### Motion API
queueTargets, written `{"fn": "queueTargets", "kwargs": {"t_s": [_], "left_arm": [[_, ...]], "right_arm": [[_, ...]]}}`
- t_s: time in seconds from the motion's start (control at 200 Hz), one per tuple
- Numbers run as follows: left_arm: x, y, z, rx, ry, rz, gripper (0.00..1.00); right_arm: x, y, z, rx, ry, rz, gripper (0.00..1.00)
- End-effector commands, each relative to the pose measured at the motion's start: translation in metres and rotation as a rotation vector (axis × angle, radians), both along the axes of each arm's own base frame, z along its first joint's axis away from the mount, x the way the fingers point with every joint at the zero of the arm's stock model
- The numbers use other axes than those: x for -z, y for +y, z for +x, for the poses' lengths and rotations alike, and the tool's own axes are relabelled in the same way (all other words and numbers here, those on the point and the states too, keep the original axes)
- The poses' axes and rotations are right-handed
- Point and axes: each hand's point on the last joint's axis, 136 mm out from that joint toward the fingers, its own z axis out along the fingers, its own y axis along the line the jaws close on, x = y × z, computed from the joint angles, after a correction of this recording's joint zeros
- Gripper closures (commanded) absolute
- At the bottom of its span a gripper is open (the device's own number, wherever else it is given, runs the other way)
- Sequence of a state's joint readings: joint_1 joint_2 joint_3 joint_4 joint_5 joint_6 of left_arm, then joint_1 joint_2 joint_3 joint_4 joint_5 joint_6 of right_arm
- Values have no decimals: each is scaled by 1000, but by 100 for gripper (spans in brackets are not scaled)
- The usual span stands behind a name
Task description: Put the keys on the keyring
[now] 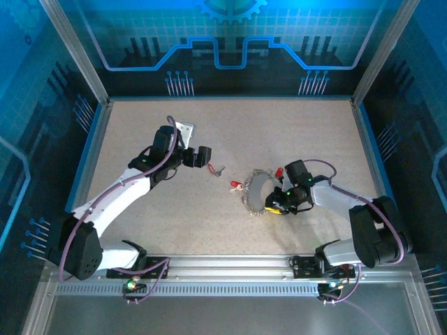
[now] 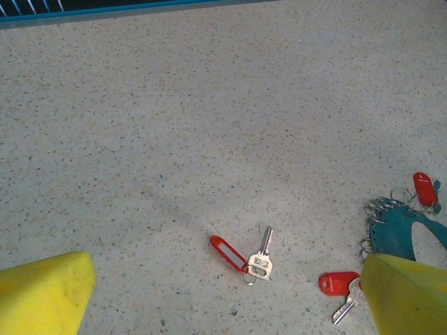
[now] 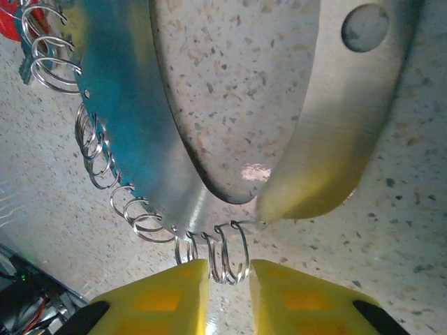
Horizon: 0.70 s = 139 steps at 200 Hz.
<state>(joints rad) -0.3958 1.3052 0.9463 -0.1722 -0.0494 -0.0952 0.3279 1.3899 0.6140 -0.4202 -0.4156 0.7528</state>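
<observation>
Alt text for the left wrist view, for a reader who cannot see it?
A silver key with a red tag lies on the speckled table between the yellow fingertips of the open left gripper. A second red-headed key is partly hidden by one fingertip, and the blue-grey keyring sits at the right edge.

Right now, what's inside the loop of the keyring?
Bare speckled table shows inside the keyring; anything under its metal band is covered. The right gripper is part open at its edge rings.
</observation>
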Motion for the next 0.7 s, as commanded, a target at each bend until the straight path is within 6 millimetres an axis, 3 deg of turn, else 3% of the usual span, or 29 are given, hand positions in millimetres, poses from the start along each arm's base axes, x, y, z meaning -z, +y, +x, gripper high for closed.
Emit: {"fn": "queueTargets", "kwargs": {"t_s": [0.0,0.69], "left_arm": [[9,1,0,-3,22,19,1],[14,-1,0,2,43,16,1]], "right_arm": [[4,1,-1,27,42,41,78],[18,-3,-4,83,79,73,85]]}}
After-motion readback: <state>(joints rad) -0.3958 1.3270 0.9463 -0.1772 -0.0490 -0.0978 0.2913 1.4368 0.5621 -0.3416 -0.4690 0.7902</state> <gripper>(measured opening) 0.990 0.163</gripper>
